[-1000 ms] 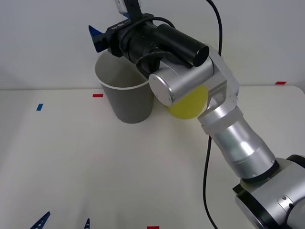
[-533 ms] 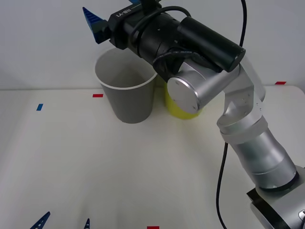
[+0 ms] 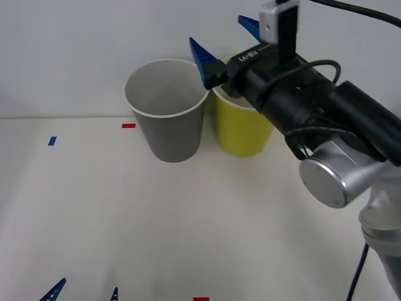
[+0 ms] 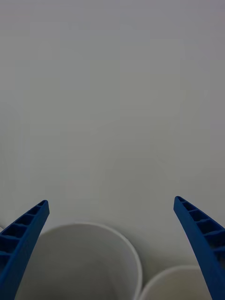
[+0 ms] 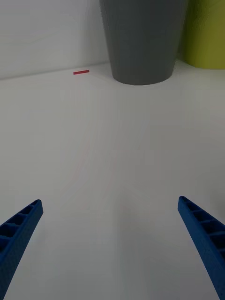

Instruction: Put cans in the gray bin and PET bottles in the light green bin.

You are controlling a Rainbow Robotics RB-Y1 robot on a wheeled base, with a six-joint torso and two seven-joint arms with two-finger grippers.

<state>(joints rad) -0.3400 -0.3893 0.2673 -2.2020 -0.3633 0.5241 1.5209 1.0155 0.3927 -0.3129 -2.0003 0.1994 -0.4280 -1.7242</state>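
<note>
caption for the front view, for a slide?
Right claw, open and empty, above the gray bin and light green bin; left claw low near table.

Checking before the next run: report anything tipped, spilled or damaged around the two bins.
Nothing stands out. The gray bin and the light green bin stand upright, side by side on the table. The right gripper hangs open above their rims; the left gripper is open, low over the table.

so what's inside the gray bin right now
The gray bin shows only its pale inner wall from the front view. Its bottom is hidden by the near wall, so whether a can lies there can't be told.
</note>
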